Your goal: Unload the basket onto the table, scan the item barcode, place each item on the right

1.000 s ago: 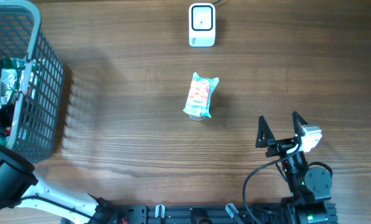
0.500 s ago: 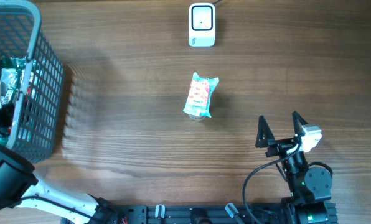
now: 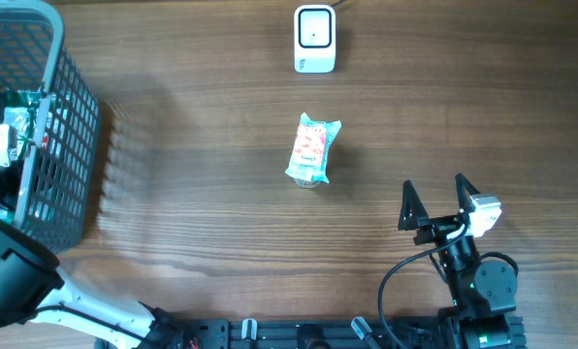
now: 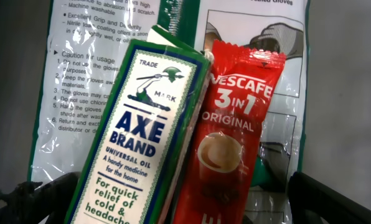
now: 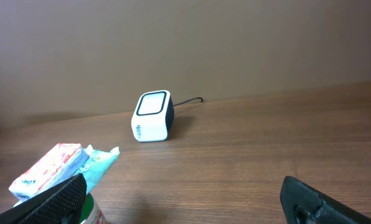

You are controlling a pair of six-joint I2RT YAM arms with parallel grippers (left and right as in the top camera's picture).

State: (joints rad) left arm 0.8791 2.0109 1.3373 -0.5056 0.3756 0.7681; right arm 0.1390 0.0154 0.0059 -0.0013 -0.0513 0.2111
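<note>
Down in the basket (image 3: 76,126) our left jaws hang wide over the Axe Brand box (image 4: 136,137) and Nescafe sachet (image 4: 232,137), right jaws wide near the snack packet (image 3: 311,150) on the counter (image 3: 202,204); we judge picking comes next, then the scanner (image 3: 314,39).

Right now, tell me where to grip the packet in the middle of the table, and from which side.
Probably grip the packet across its narrow middle, coming from above with the open right end effector: it rests tilted on a can, long sides free.
</note>
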